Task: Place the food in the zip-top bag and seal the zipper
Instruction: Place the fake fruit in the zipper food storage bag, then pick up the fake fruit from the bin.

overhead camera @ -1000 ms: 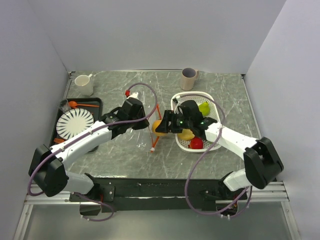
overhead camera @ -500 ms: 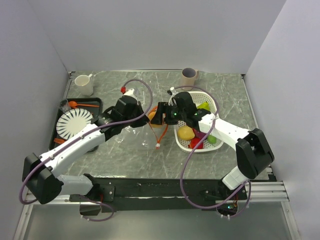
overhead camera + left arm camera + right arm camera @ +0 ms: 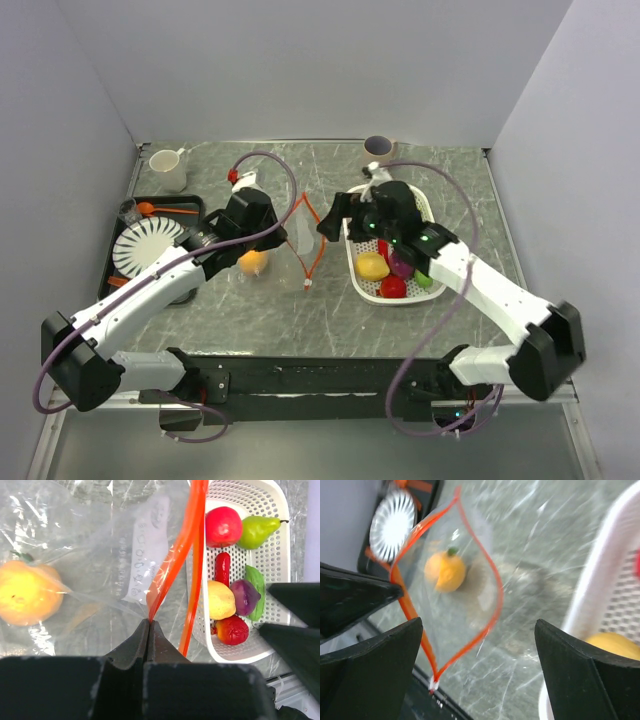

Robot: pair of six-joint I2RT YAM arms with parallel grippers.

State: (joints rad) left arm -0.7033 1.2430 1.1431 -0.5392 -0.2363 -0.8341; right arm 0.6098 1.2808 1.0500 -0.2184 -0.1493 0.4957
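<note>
orange (image 3: 253, 262) now in bag (image 3: 90, 545), right gripper (image 3: 478, 622) wide, empty

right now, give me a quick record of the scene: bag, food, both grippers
zip-top bag: mouth open, unsealed
zipper: spread in a loop
orange fruit: inside the bag
other food: in the white basket
left gripper: shut on the zipper
right gripper: open, empty, facing the bag's mouth
</note>
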